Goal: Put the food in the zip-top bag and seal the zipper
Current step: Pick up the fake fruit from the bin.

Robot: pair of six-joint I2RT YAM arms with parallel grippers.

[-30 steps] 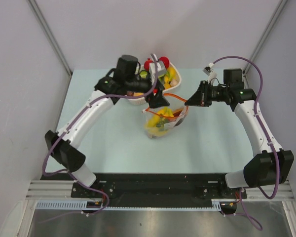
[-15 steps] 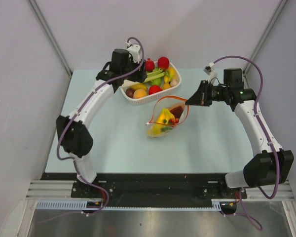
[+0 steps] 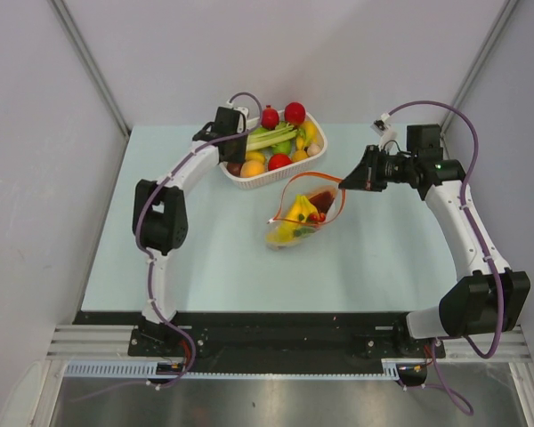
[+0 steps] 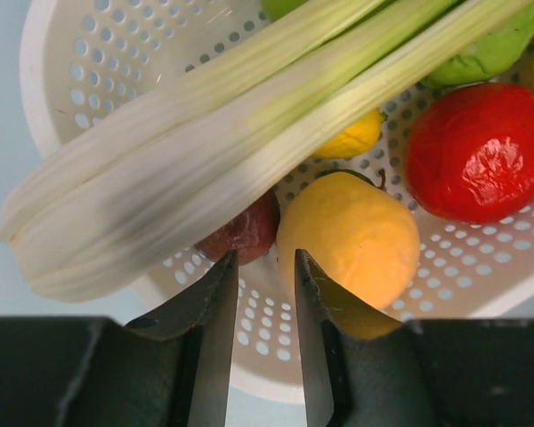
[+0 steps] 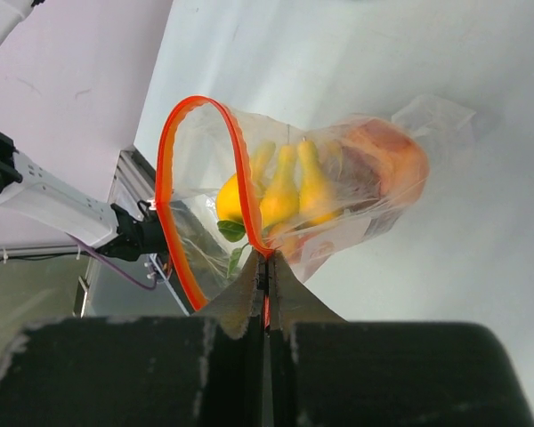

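- The left gripper (image 4: 265, 258) has swung from above the bag (image 3: 299, 221) back to the basket's (image 4: 71, 80) left end. Its jaws have narrowed to a slim gap with nothing between them.
- The basket holds a leek (image 4: 231, 133), an orange fruit (image 4: 356, 240), a tomato (image 4: 476, 151) and a dark red piece (image 4: 246, 233) tucked under the leek.
- The bag lies on the table (image 3: 205, 258) just on the near side of the basket. Its mouth gapes, and a banana bunch (image 5: 285, 191) and an orange piece (image 5: 387, 160) are inside.
- The right gripper (image 5: 263, 271) is clamped on the zipper (image 5: 167, 178), lifting the rim.
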